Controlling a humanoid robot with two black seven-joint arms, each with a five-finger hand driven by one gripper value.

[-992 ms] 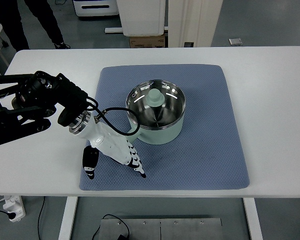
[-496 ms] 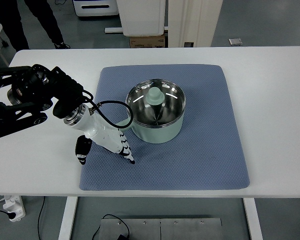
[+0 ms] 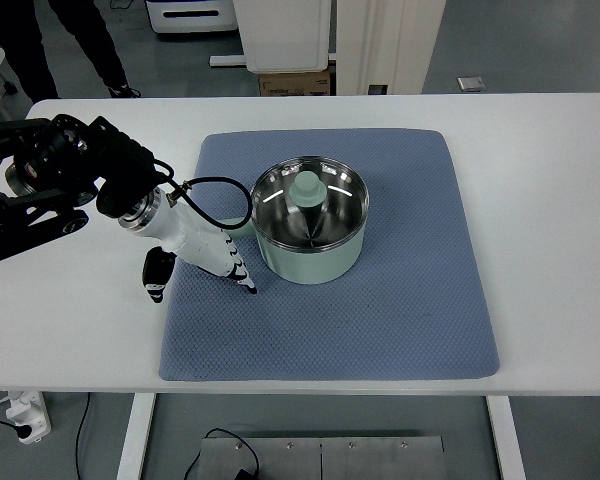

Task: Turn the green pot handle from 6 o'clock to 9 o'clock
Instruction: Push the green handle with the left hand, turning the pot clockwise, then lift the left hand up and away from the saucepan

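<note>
On the blue mat [image 3: 410,300], the green pot [image 3: 311,232] sits near centre. Your left hand [image 3: 205,255] lies just to its left, fingers [image 3: 242,278] extended and holding nothing. The pot's handle is largely hidden behind that hand, seemingly pointing left. Judge the rotation nearly complete. No right hand shows.

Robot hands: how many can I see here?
1. The left hand is on the blue mat, just left of the green pot. The right one is out of view.
</note>
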